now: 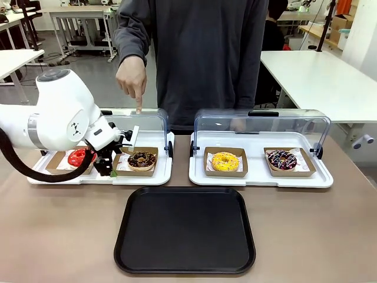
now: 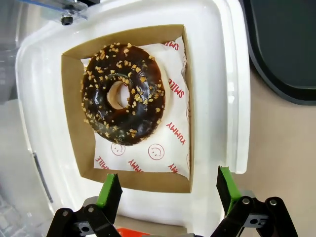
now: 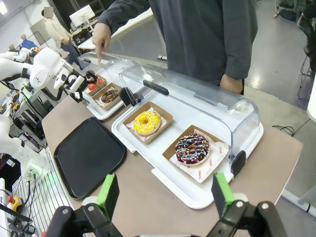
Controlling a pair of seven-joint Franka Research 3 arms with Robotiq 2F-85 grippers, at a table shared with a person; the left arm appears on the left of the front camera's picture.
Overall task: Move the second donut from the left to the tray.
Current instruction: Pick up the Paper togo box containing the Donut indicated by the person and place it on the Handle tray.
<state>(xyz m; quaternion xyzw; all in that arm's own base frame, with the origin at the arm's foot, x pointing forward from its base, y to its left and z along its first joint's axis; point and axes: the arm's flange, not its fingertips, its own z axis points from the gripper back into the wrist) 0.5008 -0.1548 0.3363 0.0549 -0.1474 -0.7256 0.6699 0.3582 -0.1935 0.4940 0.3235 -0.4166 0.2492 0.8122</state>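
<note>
**Front view.** The left gripper (image 1: 111,168) is hanging low over the left display tray (image 1: 154,177), a white plastic one, between a red-glazed donut (image 1: 76,157) and the chocolate donut (image 1: 141,159). Its opening cannot be told from here. The chocolate donut, a dark glossy ring with tan crumbs, is sitting in a square brown cardboard holder (image 1: 154,151) on that tray, and a clear lid (image 1: 152,121) is standing behind it. A person's hand (image 1: 131,73) is pointing a finger down at the lid's top. The black tray (image 1: 184,266), flat with rounded corners and a raised rim, is lying bare just in front of both display trays.

**Left wrist view.** The green-padded fingers (image 2: 111,186) are standing wide apart and gripping nothing, at the holder's near edge. The donut is resting on white paper (image 2: 170,143) printed with red words and smiling faces.

**Right wrist view.** The right gripper (image 3: 165,190) is hanging wide open and empty, well apart from the chocolate donut. In front of a clear domed lid (image 3: 207,106), a yellow donut (image 3: 147,122) and a multicoloured-sprinkled donut (image 3: 192,148) are each sitting in their own holder.
</note>
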